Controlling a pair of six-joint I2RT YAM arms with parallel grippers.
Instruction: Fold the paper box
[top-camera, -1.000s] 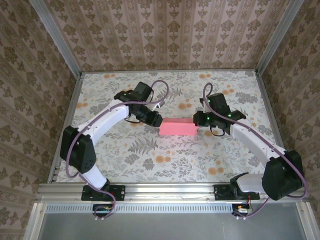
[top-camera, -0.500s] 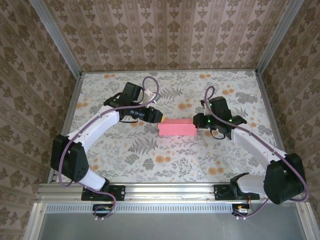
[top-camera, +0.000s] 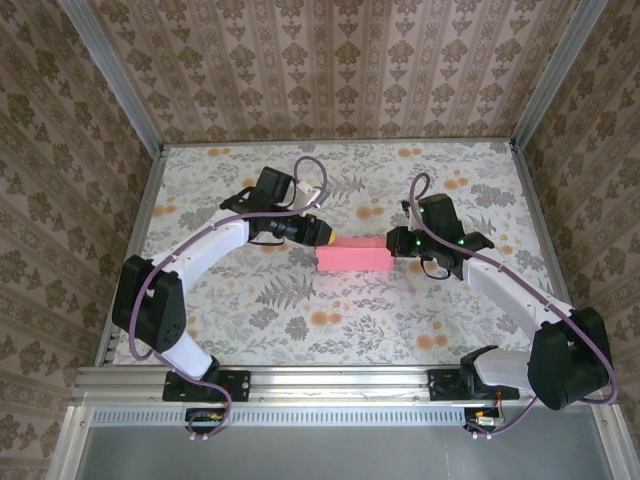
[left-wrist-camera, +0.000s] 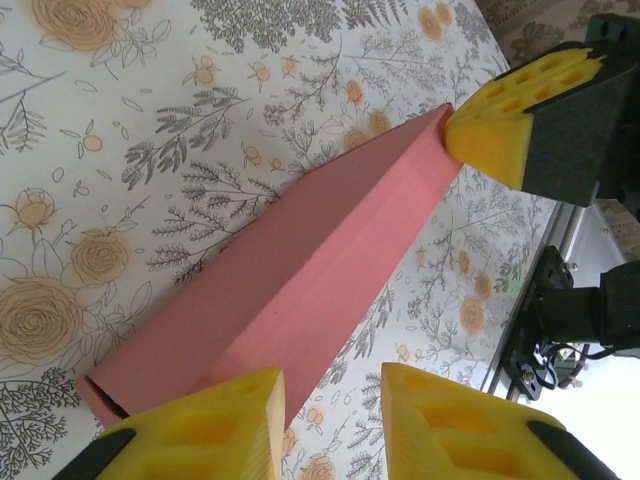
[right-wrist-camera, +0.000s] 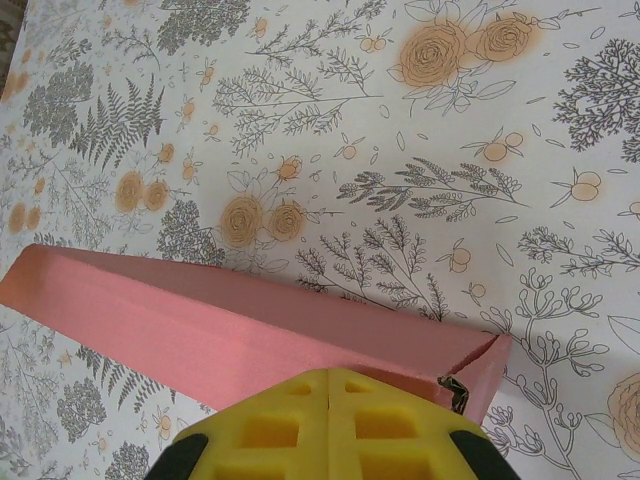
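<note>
The paper box (top-camera: 353, 258) is held folded above the table by my right gripper as a flat pink rectangular box. My left gripper (top-camera: 327, 233) hovers at its upper left corner, open; in the left wrist view its yellow fingers (left-wrist-camera: 205, 428) straddle the box's (left-wrist-camera: 290, 270) near end, with one finger over the card and the other over the table. My right gripper (top-camera: 394, 241) is at the box's right end. Its yellow pads (right-wrist-camera: 335, 425) are shut on the box's (right-wrist-camera: 220, 320) edge by the end flap (right-wrist-camera: 490, 372), which stands slightly ajar.
The table (top-camera: 300, 310) has a floral-print cover and is walled by patterned panels on three sides. The right gripper's yellow pad (left-wrist-camera: 510, 120) shows at the box's far end in the left wrist view. A metal rail (top-camera: 330, 380) runs along the near edge.
My left gripper has swung right and turned, coming to the box's left corner. The box moved slightly left. The right gripper has barely moved.
</note>
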